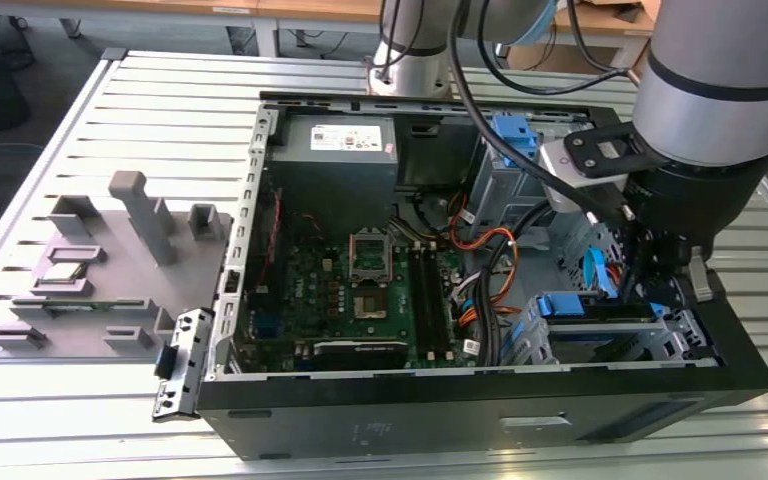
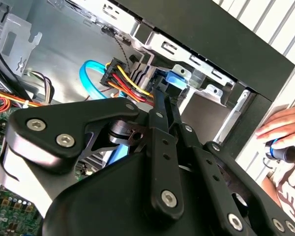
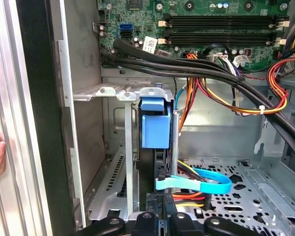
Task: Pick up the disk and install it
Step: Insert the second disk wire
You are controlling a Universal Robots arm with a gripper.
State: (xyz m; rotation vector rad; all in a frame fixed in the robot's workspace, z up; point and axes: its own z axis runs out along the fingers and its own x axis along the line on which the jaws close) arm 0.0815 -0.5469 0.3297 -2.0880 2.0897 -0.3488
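The disk (image 1: 584, 305) stands on edge in the metal drive cage (image 1: 534, 335) at the case's front corner, on the exterior view's right; its blue caddy shows. In the first wrist view its blue tab (image 3: 155, 129) faces me between the cage walls. My gripper (image 1: 644, 290) reaches down into the case right beside that cage. In the second wrist view the two fingers (image 2: 158, 118) run close together, and the gripper (image 2: 162, 96) ends just short of the blue tab (image 2: 178, 78). Nothing shows between the fingers. The gripper (image 3: 161, 210) sits above the disk in line with it.
An open black computer case (image 1: 491, 420) lies on a slatted metal table (image 1: 117, 400). The green motherboard (image 1: 357, 290), cable bundles (image 3: 211, 69) and a light blue flat cable (image 3: 206, 184) crowd the cage. A lone blue bracket (image 1: 511, 130) sits further back. A person's hand (image 2: 285, 130) rests outside the case.
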